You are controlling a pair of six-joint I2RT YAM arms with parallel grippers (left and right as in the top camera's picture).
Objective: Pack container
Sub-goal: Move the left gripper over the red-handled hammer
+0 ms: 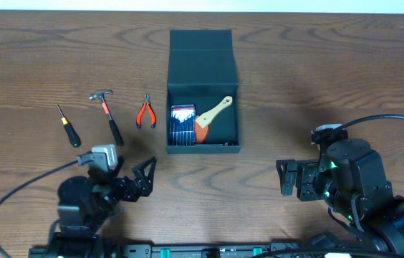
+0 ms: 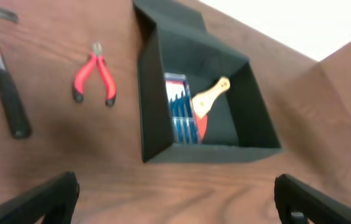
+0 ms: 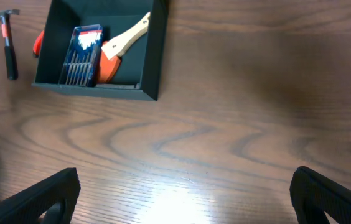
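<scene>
Lying on the table: a dark teal-black rectangular cardboard box (image 1: 202, 148) sits in the middle of the dark wood-grain table (image 1: 316, 72), towards its far side and well apart from both arms.
Lid: the box's hinged flap (image 1: 202, 41) is open and lies back on the far side, so the inside is in plain view.
Inside the box, left: a flat blue packet of thin tools (image 1: 183, 123) lies along the left wall.
Inside the box, middle: a scraper with a pale wooden handle and an orange blade (image 1: 213, 117) is just beside the packet, its handle pointing at the far right corner.
Left of the box, nearest: small pliers with red handles (image 1: 145, 112) lie on the wood.
Left of the box, next: a hammer with a black grip and a red neck (image 1: 107, 115) is near the pliers.
Left of the box, farthest: a screwdriver with a black handle (image 1: 67, 127).
Left gripper (image 2: 175, 186): its fingers are spread wide with nothing between them. It is at the near edge, facing the box.
Right gripper (image 3: 185, 180): its fingers are also spread wide and empty, over bare wood to the near right of the box.
</scene>
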